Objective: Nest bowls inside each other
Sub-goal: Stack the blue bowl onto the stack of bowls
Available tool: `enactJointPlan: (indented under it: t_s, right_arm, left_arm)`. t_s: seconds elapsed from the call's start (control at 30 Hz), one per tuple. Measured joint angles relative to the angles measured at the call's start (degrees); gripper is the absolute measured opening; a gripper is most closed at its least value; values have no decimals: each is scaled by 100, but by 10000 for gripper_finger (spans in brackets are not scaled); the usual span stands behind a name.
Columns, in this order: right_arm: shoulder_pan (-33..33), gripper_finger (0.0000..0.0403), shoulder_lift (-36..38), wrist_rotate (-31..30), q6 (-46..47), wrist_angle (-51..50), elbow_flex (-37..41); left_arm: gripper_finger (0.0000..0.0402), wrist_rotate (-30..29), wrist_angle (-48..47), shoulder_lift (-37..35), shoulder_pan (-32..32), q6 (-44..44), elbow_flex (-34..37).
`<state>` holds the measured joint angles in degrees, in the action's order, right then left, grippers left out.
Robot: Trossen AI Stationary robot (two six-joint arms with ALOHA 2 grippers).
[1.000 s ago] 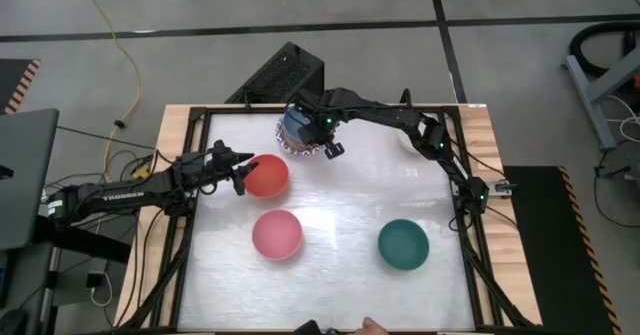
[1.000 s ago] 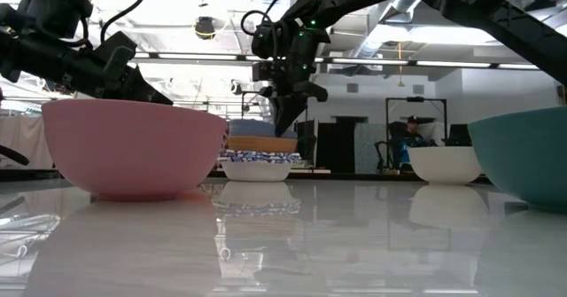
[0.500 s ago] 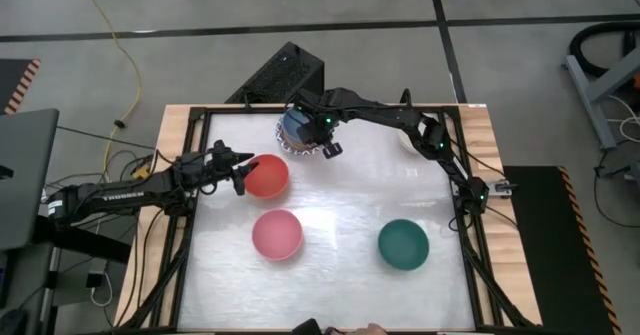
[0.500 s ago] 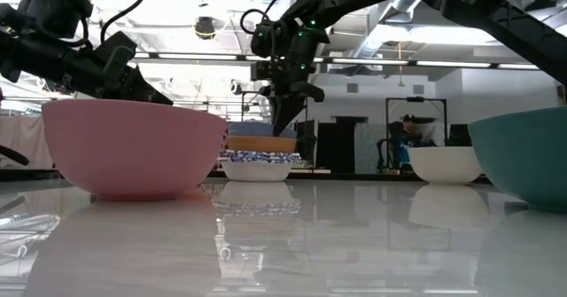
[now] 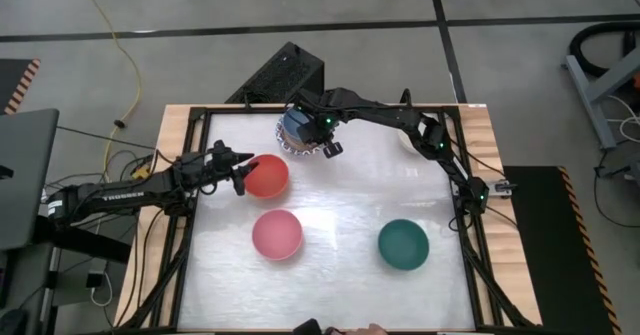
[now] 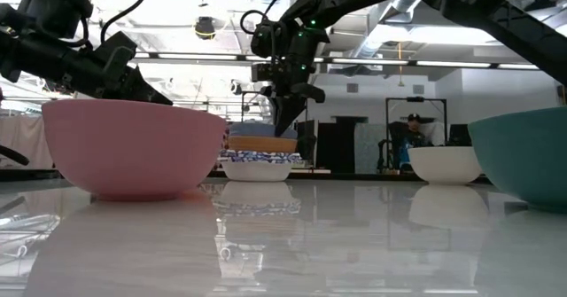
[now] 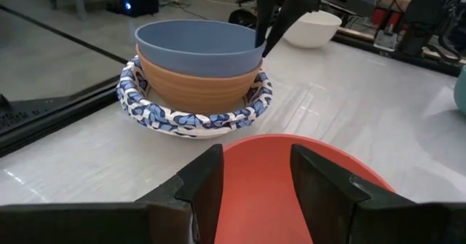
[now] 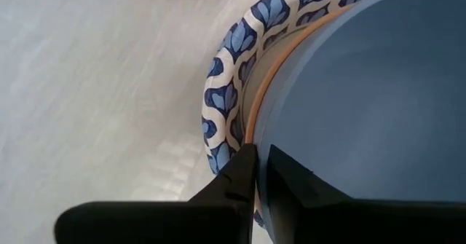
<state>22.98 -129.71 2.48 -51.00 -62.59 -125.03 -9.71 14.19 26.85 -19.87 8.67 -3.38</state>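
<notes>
Right gripper pinching the blue bowl's rim on the stack; left gripper astride the red bowl

The landmark here is the stack of bowls at the far middle of the table (image 5: pixel 440 285): a blue bowl (image 7: pixel 198 46) sits inside an orange bowl (image 7: pixel 196 88), which sits inside a white bowl with a blue-patterned rim (image 7: pixel 191 116).

The right gripper (image 8: pixel 261 172) hangs over that stack, on the side facing the pale bowl. Its two fingers are nearly together, one inside and one outside the blue bowl's wall, so they appear to be pinching its rim. From the wrist camera I cannot be sure how firmly the rim is clamped.

The left gripper (image 7: pixel 255 178) is just in front of the stack and to its left. Its fingers stand partly open on either side of the near rim of the red bowl (image 5: pixel 267 176); whether they press on it I cannot tell.

Nearer than the red bowl, further from the stack, a pink bowl (image 5: pixel 276 234) sits alone. A dark green bowl (image 5: pixel 403 244) stands well to the right of the pink one. A pale bowl (image 6: pixel 445 164) rests at the far right of the stack, close behind the right arm.

At table height a person (image 6: pixel 409 142) shows in the room beyond the stack.
</notes>
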Motion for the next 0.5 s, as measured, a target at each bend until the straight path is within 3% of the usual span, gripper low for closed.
enactJointPlan:
  t_s: [0.2,0.5]
  right_arm:
    - [-2,65,0,-2,17,8,0]
    - [-7,145,2,-2,115,23,-2]
  left_arm:
    - [148,0,-76,0,1,29,-2]
    - [148,3,-71,0,-1,59,-2]
